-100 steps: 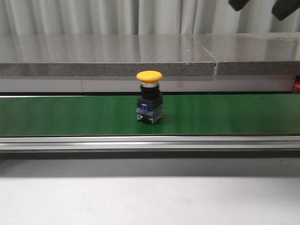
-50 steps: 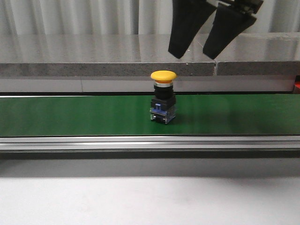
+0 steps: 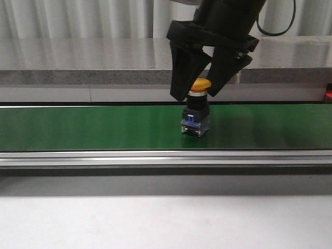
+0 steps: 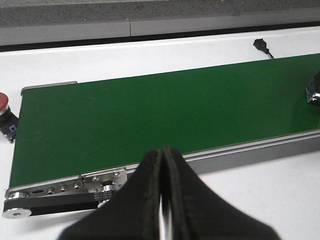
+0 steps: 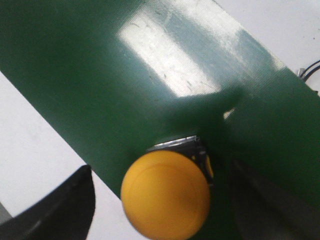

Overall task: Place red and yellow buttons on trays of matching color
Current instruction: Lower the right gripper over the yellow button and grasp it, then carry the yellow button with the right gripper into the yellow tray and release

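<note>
Grey stone ledges and a pale corrugated wall are seen behind a green conveyor belt (image 3: 78,127), which runs across a white bench (image 3: 166,223); part of what is likely the red tray shows behind the belt at the right edge of the front view, but no yellow tray can be found in any of the three views, so it cannot be said where the yellow button is to be delivered. On the belt, near its middle in the front view, the yellow button (image 3: 196,111) is stood upright on its black and blue base; its yellow cap is flanked on both sides by the dark fingers of the right hand (image 3: 196,89), which is held open over it from above. In the right wrist view the yellow button (image 5: 166,192) is seen from the top, with a finger (image 5: 60,212) well clear on one side and another equally clear on the other; nothing is gripped by this hand, and no contact with the cap can be made out. The left hand (image 4: 163,210) is kept closed, its two pads pressed together with nothing between them, and it is held near one end of the belt; just off that end a red button (image 4: 4,112) is seen lying on the bench, partly cut by the frame edge. By this showing neither button is judged to be placed; the yellow one is about to be grasped, while the red one is left untouched; both carries and both placings are left to be done.
</note>
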You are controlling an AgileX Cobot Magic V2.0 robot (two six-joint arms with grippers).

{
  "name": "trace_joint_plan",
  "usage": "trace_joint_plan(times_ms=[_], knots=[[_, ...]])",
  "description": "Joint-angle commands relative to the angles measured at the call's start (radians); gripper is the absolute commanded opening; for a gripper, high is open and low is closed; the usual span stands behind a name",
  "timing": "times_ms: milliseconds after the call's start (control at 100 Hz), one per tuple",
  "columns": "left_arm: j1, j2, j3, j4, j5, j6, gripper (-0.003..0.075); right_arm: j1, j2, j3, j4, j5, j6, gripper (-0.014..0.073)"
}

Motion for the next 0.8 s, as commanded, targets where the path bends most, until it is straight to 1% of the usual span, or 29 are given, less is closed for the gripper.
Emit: trace_joint_plan(times_ms=[0,110,190,270,320,400,510,630,790], knots=[[-0.008,0.003,-0.029,-0.022,-0.067,-0.009,-0.0021,-0.002,-0.046,-0.035,-0.005,-0.033,-0.015,0.0447],[-0.008,0.003,-0.029,-0.022,-0.067,-0.009,-0.0021,-0.002,-0.046,-0.035,-0.006,-0.031,-0.014,0.0258],[-0.008,0.003,-0.029,-0.022,-0.067,-0.009,-0.0021,-0.002,-0.048,-0.035,-0.006,-0.036,-0.014,0.0146],[-0.008,0.003,-0.029,-0.022,-0.067,-0.009,-0.0021,-0.002,-0.064,-0.035,-0.006,-0.047,-0.012,0.0075],[-0.008,0.003,-0.029,-0.022,-0.067,-0.009,-0.0021,-0.003,-0.078,-0.035,-0.006,-0.06,0.008,0.0045],[-0.008,0.003,-0.029,-0.022,-0.067,-0.009,-0.0021,-0.01,-0.111,-0.035,-0.01,-0.084,0.075,0.0022],[-0.008,0.003,-0.029,-0.022,-0.067,-0.009,-0.0021,-0.033,-0.155,-0.035,-0.027,-0.092,0.177,0.0021],[-0.008,0.003,-0.029,-0.022,-0.067,-0.009,-0.0021,-0.078,-0.208,-0.033,-0.101,-0.084,0.303,0.0021],[-0.008,0.003,-0.029,-0.022,-0.067,-0.009,-0.0021,-0.16,-0.267,-0.031,-0.186,-0.044,0.413,0.0021]])
